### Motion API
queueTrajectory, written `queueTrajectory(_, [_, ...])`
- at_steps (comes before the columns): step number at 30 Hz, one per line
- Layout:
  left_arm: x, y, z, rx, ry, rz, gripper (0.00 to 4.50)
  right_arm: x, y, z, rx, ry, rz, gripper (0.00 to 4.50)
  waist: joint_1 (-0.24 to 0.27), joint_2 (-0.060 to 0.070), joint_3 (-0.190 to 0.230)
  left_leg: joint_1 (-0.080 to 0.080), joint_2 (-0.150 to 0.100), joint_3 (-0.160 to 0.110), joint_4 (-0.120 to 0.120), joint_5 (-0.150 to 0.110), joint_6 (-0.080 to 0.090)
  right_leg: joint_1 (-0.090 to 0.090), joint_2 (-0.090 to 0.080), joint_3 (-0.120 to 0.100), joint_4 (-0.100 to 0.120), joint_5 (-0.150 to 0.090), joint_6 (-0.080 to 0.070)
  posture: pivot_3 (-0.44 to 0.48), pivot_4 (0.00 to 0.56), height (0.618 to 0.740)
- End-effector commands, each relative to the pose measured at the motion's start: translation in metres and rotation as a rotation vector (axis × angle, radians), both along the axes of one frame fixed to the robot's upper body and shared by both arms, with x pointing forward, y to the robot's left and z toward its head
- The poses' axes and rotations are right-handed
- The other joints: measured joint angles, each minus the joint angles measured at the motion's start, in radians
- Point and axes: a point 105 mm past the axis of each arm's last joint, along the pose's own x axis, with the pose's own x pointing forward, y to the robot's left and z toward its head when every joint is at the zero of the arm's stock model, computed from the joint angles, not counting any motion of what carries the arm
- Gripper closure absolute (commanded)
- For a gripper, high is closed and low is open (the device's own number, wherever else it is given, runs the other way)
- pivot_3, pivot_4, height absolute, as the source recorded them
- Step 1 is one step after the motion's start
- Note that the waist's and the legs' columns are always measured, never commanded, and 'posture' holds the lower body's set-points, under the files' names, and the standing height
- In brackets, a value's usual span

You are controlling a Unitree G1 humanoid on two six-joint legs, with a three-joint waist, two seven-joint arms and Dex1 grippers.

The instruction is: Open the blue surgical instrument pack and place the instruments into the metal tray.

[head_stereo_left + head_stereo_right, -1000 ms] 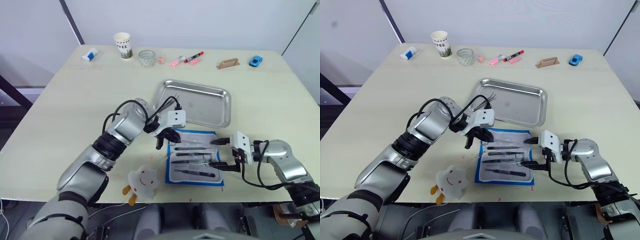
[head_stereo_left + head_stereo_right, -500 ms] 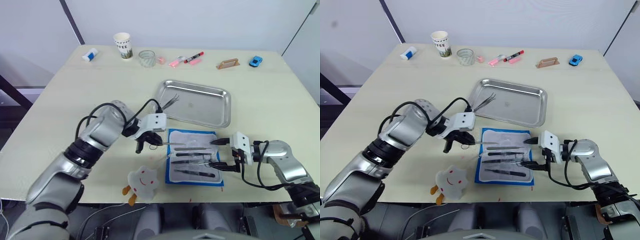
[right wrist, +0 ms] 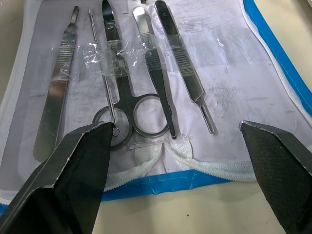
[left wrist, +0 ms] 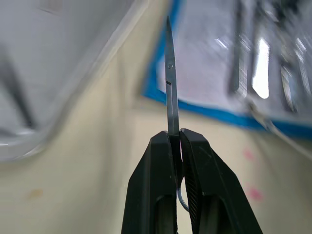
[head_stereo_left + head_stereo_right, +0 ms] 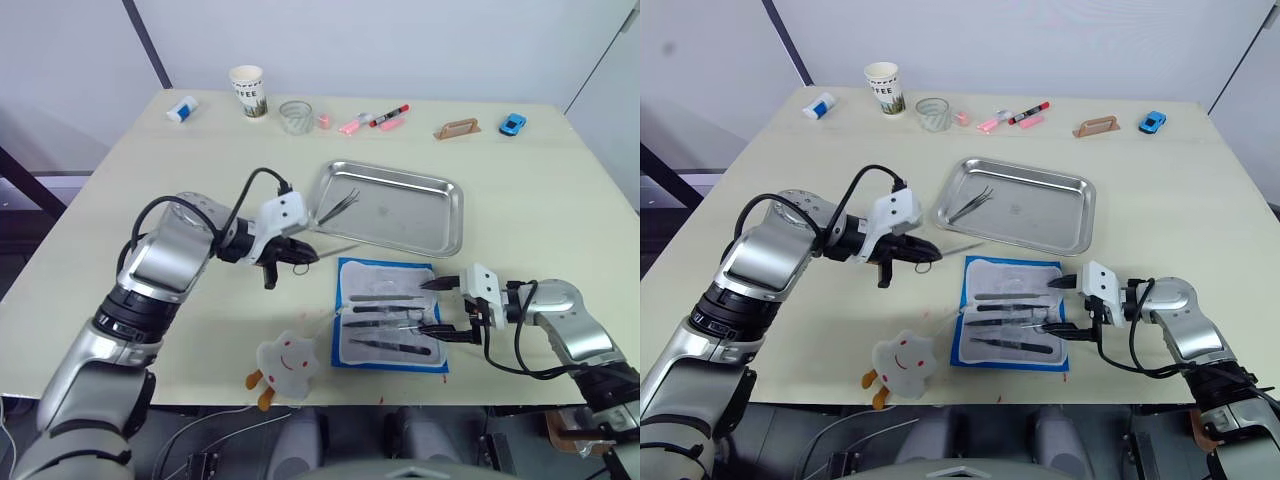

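One pair of scissors [image 4: 170,78] clenched in the left gripper [image 5: 287,256], blades pointing toward the metal tray [image 5: 440,215], held over the table [image 5: 150,180] between tray and pack; one blue pack [image 5: 390,315] lying open near the table's front edge, just in front of the tray, white lining up; five instruments [image 3: 124,92] in its slots; a few thin tools [image 5: 970,203] lying in the tray; right gripper [image 5: 448,308] spread wide at the pack's right edge, grasping nothing.
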Motion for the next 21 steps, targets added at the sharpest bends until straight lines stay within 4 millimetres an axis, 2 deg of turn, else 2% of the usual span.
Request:
queueTrajectory(1, [0.011,-0.01,0.015,-0.128,-0.027,0.144,4.49,-0.017,-0.014,-0.047,-0.157,0.155,-0.025,0.0,0.001,0.0,0.0,0.0,0.0,0.0,0.0,0.0,0.0,0.0,0.0,0.0,0.0,0.0,0.0,0.0,0.15,0.74])
queueTrajectory(5, [0.029,-0.023,0.02,-0.218,-0.031,0.312,4.49,-0.017,-0.015,-0.045,-0.154,0.154,-0.023,0.0,0.001,0.0,0.0,0.0,-0.001,-0.001,0.0,0.0,0.0,0.0,0.0,-0.001,0.0,0.0,0.0,0.0,0.15,0.74])
queueTrajectory(10, [0.049,-0.045,0.026,-0.249,-0.053,0.485,4.49,-0.02,-0.017,-0.043,-0.158,0.162,-0.015,0.0,0.002,0.0,0.0,-0.001,-0.002,-0.001,0.0,0.0,0.0,0.0,-0.001,-0.001,0.0,0.0,0.0,0.0,0.15,0.74])
queueTrajectory(21, [0.091,-0.077,0.018,-0.207,-0.104,0.636,4.49,-0.019,-0.016,-0.042,-0.162,0.171,-0.012,0.0,0.005,0.001,-0.001,-0.001,-0.002,-0.002,0.0,0.0,-0.001,0.0,-0.003,-0.002,0.0,0.0,0.0,0.0,0.15,0.74])
